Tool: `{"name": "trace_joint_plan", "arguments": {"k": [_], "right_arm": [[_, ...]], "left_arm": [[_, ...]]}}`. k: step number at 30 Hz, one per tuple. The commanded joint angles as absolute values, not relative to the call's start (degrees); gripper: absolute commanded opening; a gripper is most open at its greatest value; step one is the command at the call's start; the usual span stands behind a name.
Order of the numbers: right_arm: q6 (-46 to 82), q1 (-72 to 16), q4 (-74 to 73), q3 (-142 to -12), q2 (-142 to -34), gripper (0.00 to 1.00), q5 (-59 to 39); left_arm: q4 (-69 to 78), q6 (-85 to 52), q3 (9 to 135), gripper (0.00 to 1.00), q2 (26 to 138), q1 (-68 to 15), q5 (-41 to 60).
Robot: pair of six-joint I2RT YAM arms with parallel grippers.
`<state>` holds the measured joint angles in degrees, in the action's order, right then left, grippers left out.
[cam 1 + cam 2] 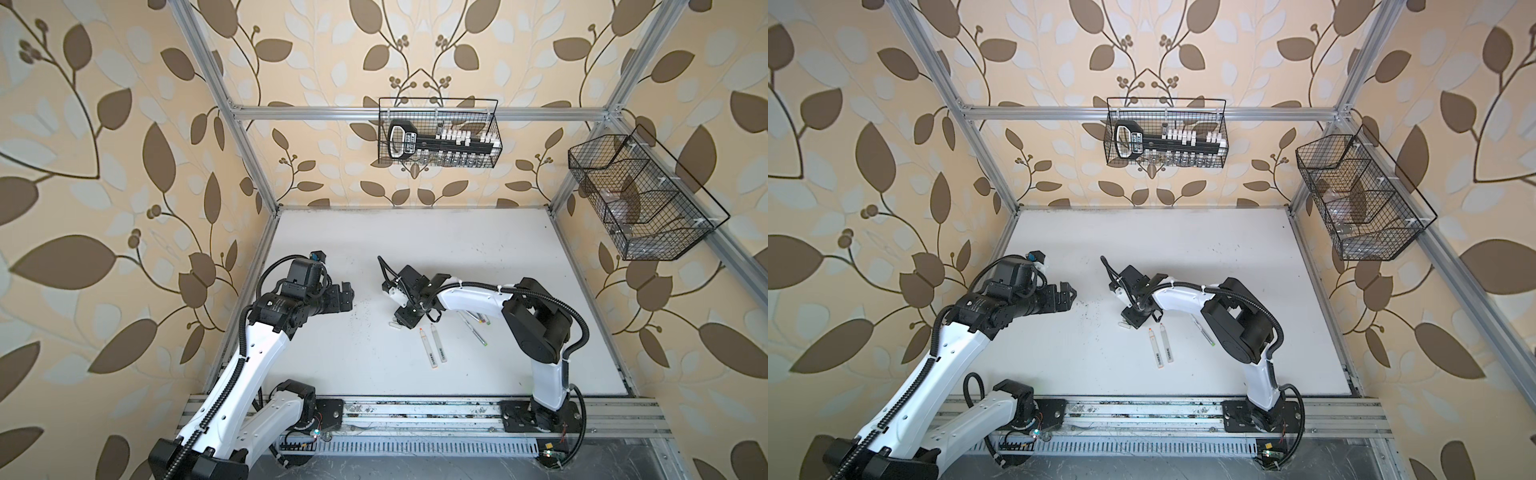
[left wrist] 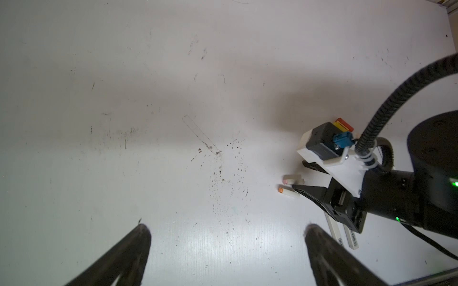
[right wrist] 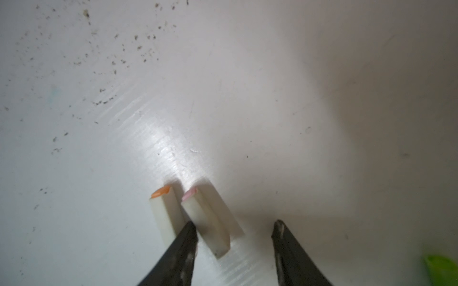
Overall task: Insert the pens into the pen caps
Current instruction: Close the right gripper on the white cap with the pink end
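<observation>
Two short pale grey pen caps lie side by side on the white table: one with an orange end (image 3: 162,210), one with a pink end (image 3: 207,222). My right gripper (image 3: 234,229) points down at them, open. The pink-ended cap lies between its fingers, close against one finger (image 3: 188,237) and apart from the other. In both top views a cap (image 1: 395,326) shows just left of that gripper (image 1: 406,316). Two thick white pens (image 1: 434,348) (image 1: 1160,348) lie nearer the front, and thin white pens (image 1: 473,330) lie under the right arm. My left gripper (image 2: 228,230) (image 1: 347,297) hovers open and empty.
Red and yellow bits (image 2: 343,125) show behind the right wrist, and a lime green piece (image 3: 441,270) shows at a frame edge. Two wire baskets (image 1: 438,133) (image 1: 640,195) hang on the back and right walls. Dark specks dot the table (image 1: 374,249).
</observation>
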<state>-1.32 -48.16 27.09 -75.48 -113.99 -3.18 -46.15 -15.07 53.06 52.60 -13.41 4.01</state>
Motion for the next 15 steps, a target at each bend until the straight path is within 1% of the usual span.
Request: {"name": "trace_joint_plan", "arguments": {"k": [1,15], "right_arm": [[-3.58,-48.66,29.26,-77.12,-115.57,0.45,-3.13],[-5.15,-49.39,29.89,-75.77,-114.92,0.2,-4.78]], "left_arm": [[-46.76,-15.3,54.07,0.99,51.32,-12.66,3.08],[-46.58,-15.97,54.11,0.99,51.51,-12.66,3.59]]}}
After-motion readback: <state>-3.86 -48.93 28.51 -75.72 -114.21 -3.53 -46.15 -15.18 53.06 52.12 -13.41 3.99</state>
